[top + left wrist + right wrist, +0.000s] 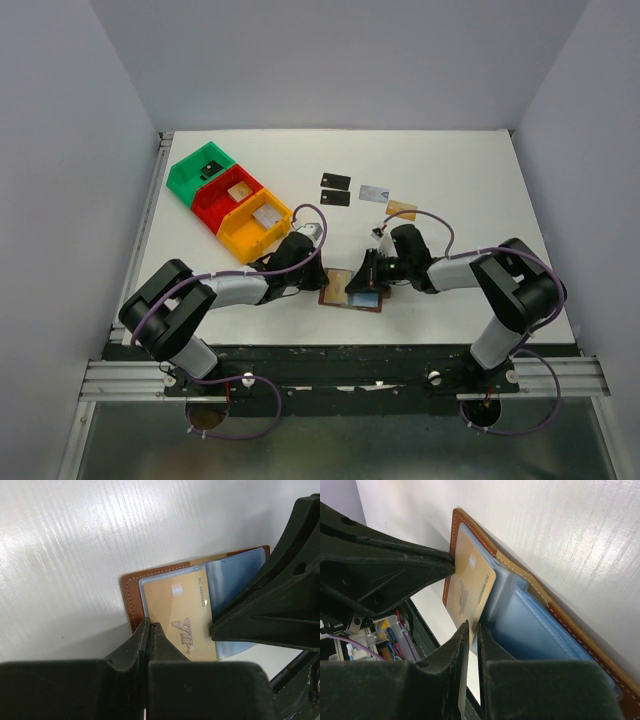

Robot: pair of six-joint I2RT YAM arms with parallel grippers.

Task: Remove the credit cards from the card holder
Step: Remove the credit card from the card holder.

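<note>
Two claws meet at the wallet (352,290), which lies open on the white counter (470,180) just beyond the arm bases. The left claw (150,626) comes in from 9 o'clock with its fingers pressed together, tips at the wallet's brown stitched edge; it seems to pin the leather rather than hold it. The right claw (472,628) comes in from 2 o'clock, its fingers nearly closed on a corner of the gold card (182,615), which sits partly out of a blue-grey pocket.

That card looks thin, stiff, light and glossy, so it is likely to slip from a shallow pinch. The best hold is probably the exposed end, taken deep. The soft pocket may cling to it, so the pull should probably run flat along the pocket. The wallet looks light and floppy, and would likely drag along unless held down.

Farther off, toward 12 o'clock, lie a black card (337,181), a second black card (335,198), a silver card (374,193) and a tan card (401,209), all clear of the wallet. At 10 o'clock stand three coloured bins (235,240).
</note>
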